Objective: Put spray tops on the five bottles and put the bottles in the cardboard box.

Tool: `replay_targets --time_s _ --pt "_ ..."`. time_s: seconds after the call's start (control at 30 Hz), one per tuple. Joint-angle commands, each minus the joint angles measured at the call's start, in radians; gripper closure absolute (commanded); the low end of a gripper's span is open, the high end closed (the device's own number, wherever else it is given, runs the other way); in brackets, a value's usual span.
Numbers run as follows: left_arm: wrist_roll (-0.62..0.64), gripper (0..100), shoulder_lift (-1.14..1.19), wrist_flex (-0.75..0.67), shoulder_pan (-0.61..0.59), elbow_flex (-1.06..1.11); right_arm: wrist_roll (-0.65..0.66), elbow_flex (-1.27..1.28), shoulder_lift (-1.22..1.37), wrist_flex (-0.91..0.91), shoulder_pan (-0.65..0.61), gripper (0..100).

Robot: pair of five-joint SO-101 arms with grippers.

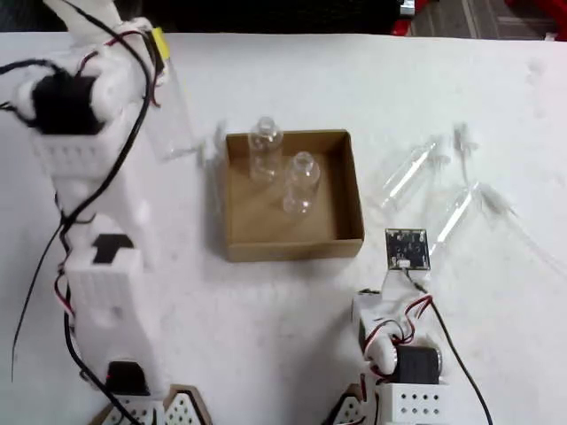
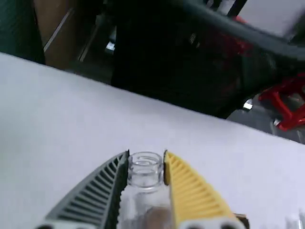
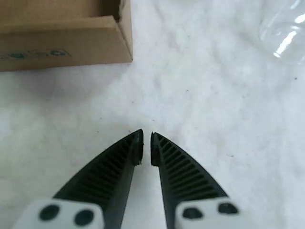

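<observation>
1. The left pincer [image 2: 146,154] is clamped on a bottle [image 2: 144,176] at its open neck, at 10 o'clock from the box [image 1: 292,251].
2. The right pincer [image 3: 146,136] is narrow and holds nothing, over the tabletop [image 3: 214,95] at 5 o'clock from the box.
3. Two standing bottles [image 1: 265,146] are inside the box.
4. Two lying bottles [image 1: 410,174] are at its 3 o'clock.

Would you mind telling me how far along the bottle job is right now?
Two bottles stand in the cardboard box, seemingly uncapped. The left gripper holds a third bottle, neck open. Two loose bottles lie beside the box; capping and boxing remain.
</observation>
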Motion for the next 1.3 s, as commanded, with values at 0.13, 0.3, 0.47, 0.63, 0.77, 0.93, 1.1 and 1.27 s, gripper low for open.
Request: replay_targets --time_s 0.13,0.3,0.47,0.63,0.77,0.93,1.1,1.27 --pt "-0.014 98 -0.309 0.006 0.124 -0.037 -0.006 0.009 -0.002 0.01 0.004 98.4" --pt "-0.014 98 -0.45 0.005 0.157 -0.037 -0.006 0.009 -0.002 0.01 0.004 98.4" --pt "-0.014 98 -0.584 0.005 0.206 -0.037 -0.006 0.009 -0.002 0.01 0.004 98.4" --pt "-0.014 98 -0.704 0.005 0.22 -0.037 -0.006 0.009 -0.002 0.01 0.004 98.4" --pt "-0.044 98 -0.769 0.005 0.217 -0.037 -0.006 0.009 -0.002 0.01 0.004 98.4" --pt "-0.127 98 -0.84 0.005 0.217 -0.037 -0.006 0.009 -0.002 0.01 0.004 98.4" --pt "-0.129 98 -0.941 0.005 0.217 0.055 -0.006 0.009 -0.002 0.01 0.004 98.4" --pt "-0.129 98 -1.164 0.0 0.222 0.48 -0.006 0.009 -0.002 0.01 0.004 98.4"
